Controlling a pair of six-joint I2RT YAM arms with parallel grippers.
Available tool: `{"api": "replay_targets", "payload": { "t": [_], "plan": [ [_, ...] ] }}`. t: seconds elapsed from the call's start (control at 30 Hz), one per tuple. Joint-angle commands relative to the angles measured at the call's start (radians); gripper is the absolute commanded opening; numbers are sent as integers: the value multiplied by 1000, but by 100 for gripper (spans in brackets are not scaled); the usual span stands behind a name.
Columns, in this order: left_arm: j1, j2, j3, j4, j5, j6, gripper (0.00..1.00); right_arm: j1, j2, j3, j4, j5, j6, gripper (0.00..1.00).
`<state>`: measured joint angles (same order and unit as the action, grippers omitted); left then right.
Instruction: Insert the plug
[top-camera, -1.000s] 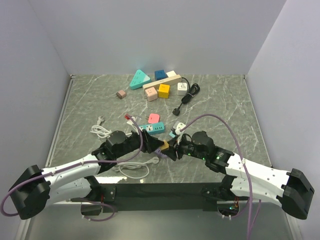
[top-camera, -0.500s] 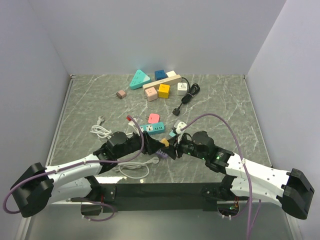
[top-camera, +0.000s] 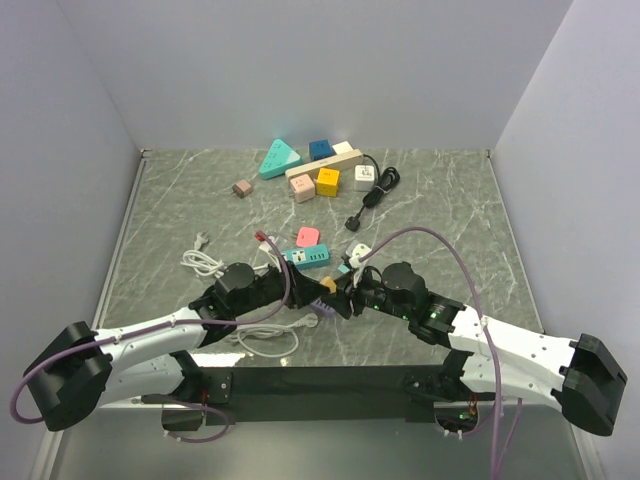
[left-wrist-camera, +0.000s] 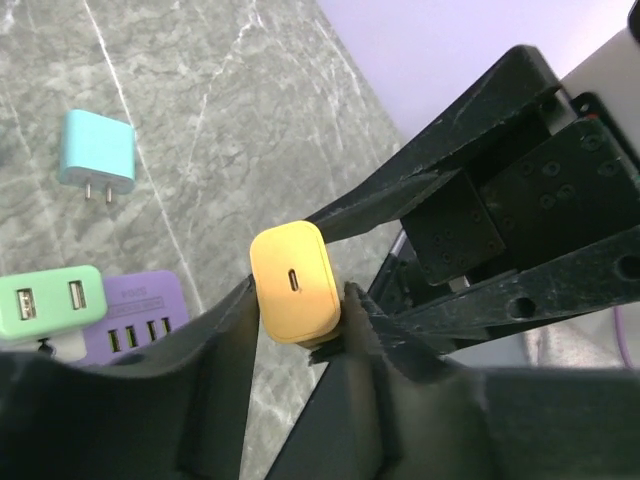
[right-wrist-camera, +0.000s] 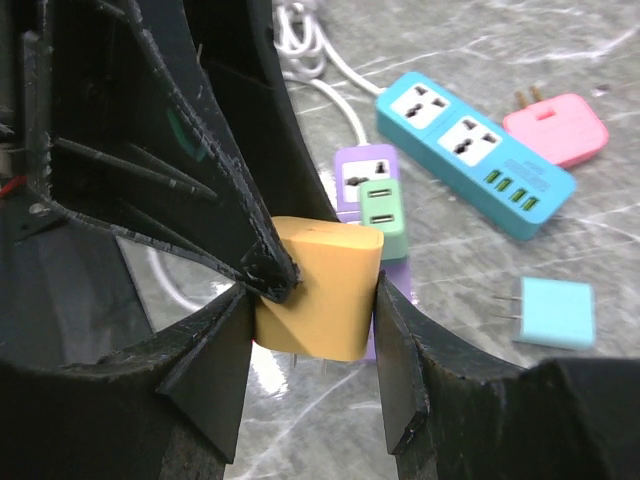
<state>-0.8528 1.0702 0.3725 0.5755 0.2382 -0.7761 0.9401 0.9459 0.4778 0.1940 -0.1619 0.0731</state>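
Observation:
A yellow plug adapter (top-camera: 327, 285) hangs above the table between both grippers, its prongs pointing down. My left gripper (top-camera: 316, 291) is shut on it; in the left wrist view the fingers (left-wrist-camera: 232, 320) press both sides of the plug (left-wrist-camera: 295, 283), whose USB port faces the camera. My right gripper (top-camera: 341, 293) also closes around the plug (right-wrist-camera: 325, 290), its pads (right-wrist-camera: 400, 350) against the sides. A purple power strip (right-wrist-camera: 362, 165) lies just below, with a green adapter (right-wrist-camera: 382, 205) plugged into it. It also shows in the left wrist view (left-wrist-camera: 140, 315).
A teal power strip (top-camera: 307, 259), a pink plug (top-camera: 307, 236) and a light blue plug (right-wrist-camera: 555, 312) lie just beyond the grippers. White cable (top-camera: 262, 342) coils near the left arm. Coloured adapters (top-camera: 320, 170) and a black cord (top-camera: 375, 185) sit at the back.
Both grippers, holding the yellow plug between them, have shifted slightly away from the bases. The right arm has edged a little to the left.

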Motion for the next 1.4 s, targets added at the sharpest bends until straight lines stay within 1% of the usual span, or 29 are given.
{"api": "replay_targets", "payload": {
  "t": [0.0,0.07,0.1,0.13,0.17,0.2,0.23,0.33,0.43,0.47,0.5,0.57,0.6,0.67,0.7,0.8,0.83,0.93,1.0,1.03,1.17,1.23,1.27,1.37],
  "plan": [
    [-11,14,-15,89,70,1,27,8,2,31,90,27,1,10],
    [-9,19,-17,98,78,11,11,9,7,36,79,28,4,16],
    [-11,19,-18,103,81,20,0,8,8,47,70,27,7,23],
    [-11,22,-21,107,85,24,0,8,8,50,61,24,7,37],
    [-11,22,-23,124,92,34,0,8,7,53,44,22,8,43],
    [-11,20,-24,135,105,63,0,8,2,58,36,18,10,51],
    [-11,19,-26,139,116,86,0,8,-4,59,27,16,11,68],
    [0,17,-20,121,119,182,0,8,-41,61,-17,12,20,85],
    [20,14,-17,116,171,254,0,6,-105,58,-71,10,22,90],
    [24,10,-15,116,224,270,0,8,-143,58,-100,6,22,91],
    [24,4,-18,116,249,306,0,6,-165,58,-114,2,21,92],
    [24,-22,-24,101,294,334,0,6,-218,59,-149,-25,14,93],
    [24,-32,-27,95,344,363,0,3,-234,62,-160,-40,13,93],
    [24,-61,-37,77,383,385,0,-6,-252,73,-186,-108,8,93],
    [26,-67,-35,69,439,408,1,-12,-251,91,-212,-138,10,93],
    [24,-87,-37,58,506,426,1,-15,-223,131,-269,-215,5,89],
    [24,-104,-35,52,542,435,1,-24,-216,140,-283,-232,5,85],
    [21,-128,-24,5,594,475,1,-30,-181,180,-338,-309,2,81],
    [18,-133,-5,-44,610,507,1,-34,-173,208,-383,-346,2,79],
    [14,-139,2,-61,610,518,1,-35,-162,217,-398,-390,-1,78],
    [3,-151,31,-111,625,570,1,-37,-125,261,-488,-436,-6,74],
    [-2,-148,36,-126,616,577,1,-35,-105,266,-495,-458,-7,72],
    [-3,-145,39,-131,612,583,1,-37,-96,268,-487,-494,-4,72],
    [-8,-130,43,-128,619,587,1,-37,-58,277,-507,-487,-12,72]
  ]
}}
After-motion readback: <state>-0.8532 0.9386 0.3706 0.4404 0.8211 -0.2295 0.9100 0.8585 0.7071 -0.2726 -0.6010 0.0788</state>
